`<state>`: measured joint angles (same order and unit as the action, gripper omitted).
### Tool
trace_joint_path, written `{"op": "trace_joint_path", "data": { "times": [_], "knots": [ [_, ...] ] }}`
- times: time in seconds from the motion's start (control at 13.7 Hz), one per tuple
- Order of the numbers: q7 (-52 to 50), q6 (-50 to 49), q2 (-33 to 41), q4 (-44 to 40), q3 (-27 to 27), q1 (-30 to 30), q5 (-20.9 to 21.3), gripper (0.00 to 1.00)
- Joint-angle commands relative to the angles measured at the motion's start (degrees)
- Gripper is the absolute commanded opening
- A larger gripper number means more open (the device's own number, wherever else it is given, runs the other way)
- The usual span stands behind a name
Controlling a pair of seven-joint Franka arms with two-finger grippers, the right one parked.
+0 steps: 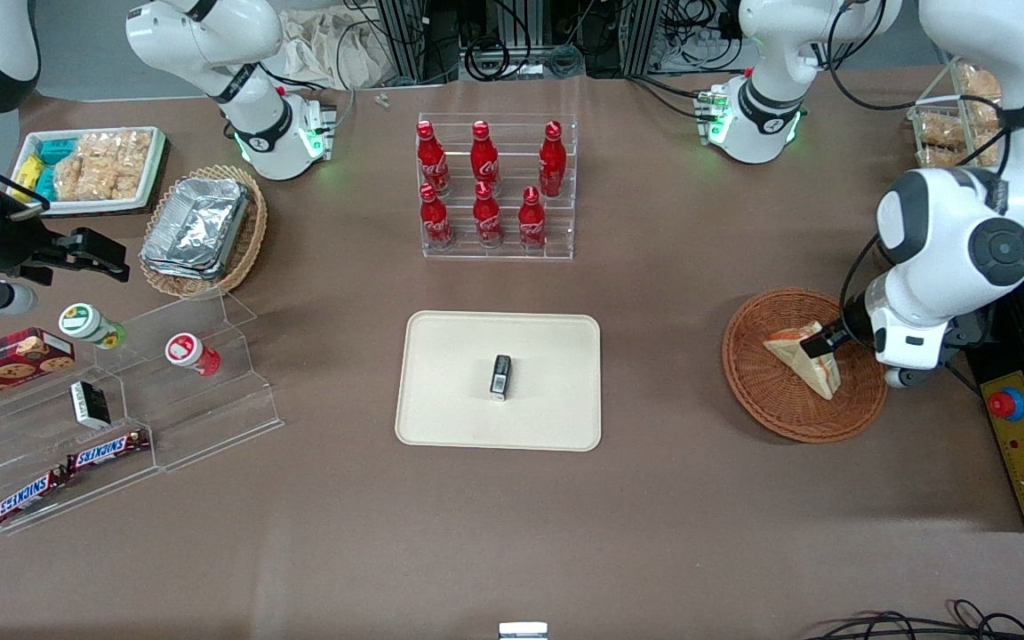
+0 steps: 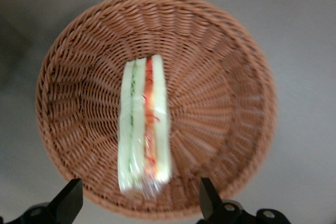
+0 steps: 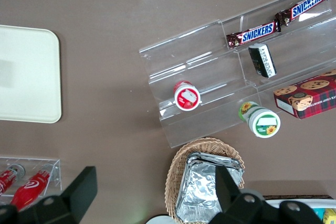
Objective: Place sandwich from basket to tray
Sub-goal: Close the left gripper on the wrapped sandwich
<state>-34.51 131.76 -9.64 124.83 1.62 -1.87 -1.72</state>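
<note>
The sandwich (image 1: 807, 364) is a pale bread wedge with red and green filling, lying in the round reddish-brown basket (image 1: 770, 404) toward the working arm's end of the table. My left gripper (image 1: 823, 343) hangs high over the basket, well above the sandwich. In the left wrist view the gripper (image 2: 139, 191) is open, its two fingers standing apart on either side of one end of the sandwich (image 2: 144, 129), clear of it, over the basket (image 2: 220, 77). The cream tray (image 1: 441, 418) lies mid-table, and a corner of it shows in the right wrist view (image 3: 26, 77).
A small black packet (image 1: 500, 376) lies on the tray. A clear rack of red bottles (image 1: 494, 187) stands farther from the front camera than the tray. A yellow emergency-stop box (image 1: 1023, 444) sits beside the basket. A foil-container basket (image 1: 201, 231) and a clear snack shelf (image 1: 121, 418) lie toward the parked arm's end.
</note>
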Motion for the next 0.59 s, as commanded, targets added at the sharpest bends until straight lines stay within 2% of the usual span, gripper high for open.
{"op": "trace_joint_path", "data": {
  "times": [0.0, 0.37, 0.44, 0.51],
  "knots": [
    [-2.48, 5.07, -2.83, 1.73, 0.31, 0.11, 0.58, 1.00],
    [-5.31, 9.30, -7.32, 1.82, 0.22, -0.07, 0.58, 0.98],
    [-5.31, 9.57, -7.76, 1.82, 0.22, -0.07, 0.58, 0.73],
    [-5.31, 9.57, -7.94, 1.73, 0.22, -0.07, 0.58, 0.41]
  ]
}}
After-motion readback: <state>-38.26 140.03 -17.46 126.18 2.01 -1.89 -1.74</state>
